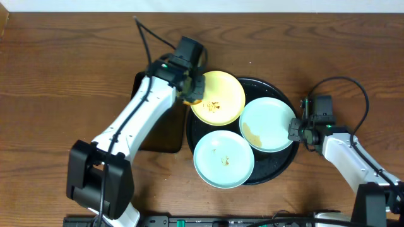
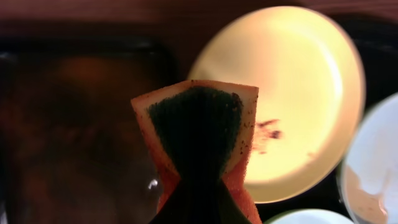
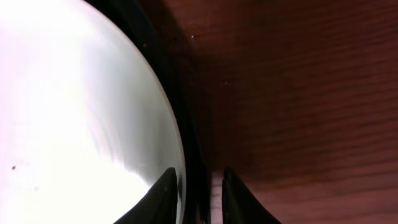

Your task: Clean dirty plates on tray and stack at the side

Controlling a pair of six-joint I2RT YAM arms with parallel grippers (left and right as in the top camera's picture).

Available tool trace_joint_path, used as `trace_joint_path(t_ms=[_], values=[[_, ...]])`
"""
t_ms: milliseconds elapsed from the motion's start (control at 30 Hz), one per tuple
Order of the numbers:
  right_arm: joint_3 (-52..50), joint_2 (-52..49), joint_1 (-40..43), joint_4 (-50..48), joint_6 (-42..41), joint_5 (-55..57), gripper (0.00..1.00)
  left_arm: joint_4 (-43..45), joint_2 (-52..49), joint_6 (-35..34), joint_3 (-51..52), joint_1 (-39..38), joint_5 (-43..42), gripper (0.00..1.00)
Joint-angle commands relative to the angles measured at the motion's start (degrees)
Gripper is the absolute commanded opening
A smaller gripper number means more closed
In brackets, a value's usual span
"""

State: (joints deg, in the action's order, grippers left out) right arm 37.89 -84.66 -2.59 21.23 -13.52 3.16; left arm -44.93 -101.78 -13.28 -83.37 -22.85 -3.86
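Early stage, nothing finished as far as can be judged. All three plates are seen lying flat on the round black tray [image 1: 283,165], side by side, none stacked at the side. Brown marks are visible on each: a smear on the yellow plate [image 1: 221,94] at the far left of the tray, a brown smear along the lower left of the right mint plate [image 1: 270,121], and small specks at the centre of the near mint plate [image 1: 223,159]. An orange sponge [image 2: 196,134] with a dark scouring face is pinched firmly in the left gripper [image 1: 194,88], which is held at the yellow plate's left edge; whether the sponge touches the plate cannot be told. The right gripper [image 3: 199,177] is set at the tray's right rim, jaws narrow with the rim between them; whether the rim is actually clamped cannot be told. A rectangular dark tray [image 1: 158,135] is partly hidden under the left arm. Left to do, by this reading: the yellow plate to be scrubbed, then both mint plates, then all three lifted off and stacked on the table [image 1: 63,57] beside the tray.
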Motion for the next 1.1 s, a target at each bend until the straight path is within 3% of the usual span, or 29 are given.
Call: trace_joint_path(t_ms=[0,200,300,433,1067], values=[[-1.20,-1.81,-0.35,-0.92,-1.92,-2.71,0.22,-1.22,1.84,0.48,-0.61,3.10,0.94,0.07],[-1.18,-2.34,-0.35,-1.46,-1.95,-6.47,0.12,-2.89,1.81,0.50,-0.42,7.58,0.92,0.08],[-1.16,-2.19,-0.33,-2.23,-2.34,-6.51,0.12,-3.13,1.81,0.50,0.00,8.41,0.92,0.08],[-0.44,-0.63,-0.33,-2.32,-2.32,-6.45,0.23,-3.21,1.81,0.50,0.50,8.41,0.92,0.08],[0.59,2.89,-0.39,4.37,-5.33,-14.23,0.23,-3.28,1.81,0.50,0.68,8.41,0.92,0.08]])
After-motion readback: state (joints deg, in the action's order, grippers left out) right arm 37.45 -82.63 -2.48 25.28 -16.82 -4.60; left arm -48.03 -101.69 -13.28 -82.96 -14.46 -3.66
